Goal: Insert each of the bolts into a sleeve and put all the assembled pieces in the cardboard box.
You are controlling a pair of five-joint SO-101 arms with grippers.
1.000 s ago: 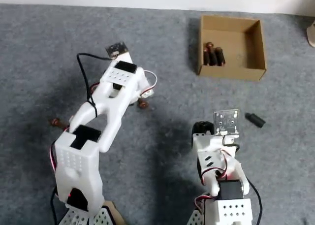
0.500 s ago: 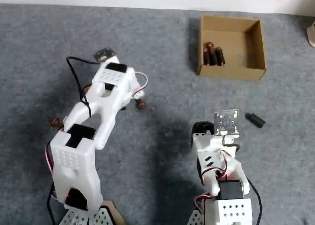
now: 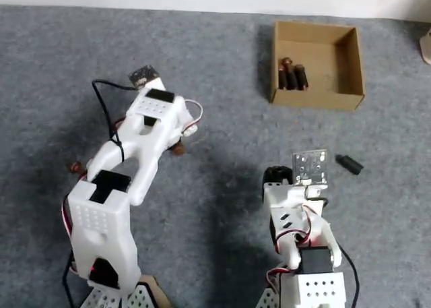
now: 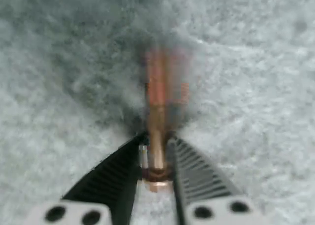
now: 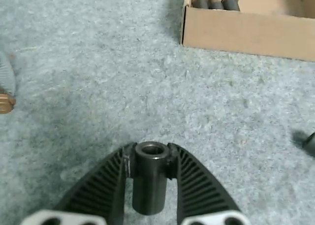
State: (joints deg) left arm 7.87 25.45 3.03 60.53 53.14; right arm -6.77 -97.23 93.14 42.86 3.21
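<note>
Tool, left [image 4: 156, 140]: was closed narrow on a copper bolt [image 4: 156, 94], gripping it at one end, with the rest pointing away from the wrist above the grey table [image 4: 256, 87].
Tool, right [image 5: 150, 148]: was clamped around a black sleeve [image 5: 148, 185], whose open bore faced outward between the fingers.
Cardboard box [image 3: 315, 99]: sat at the far right of the table, well apart from both arms.
Assembled pieces [image 3: 291, 75]: three lay side by side inside the box, against its left wall.
Loose sleeve [image 3: 349, 164]: lay on the table just right of the right arm.
Loose bolt [image 3: 74, 166]: lay on the table at the left arm's outer side.
</note>
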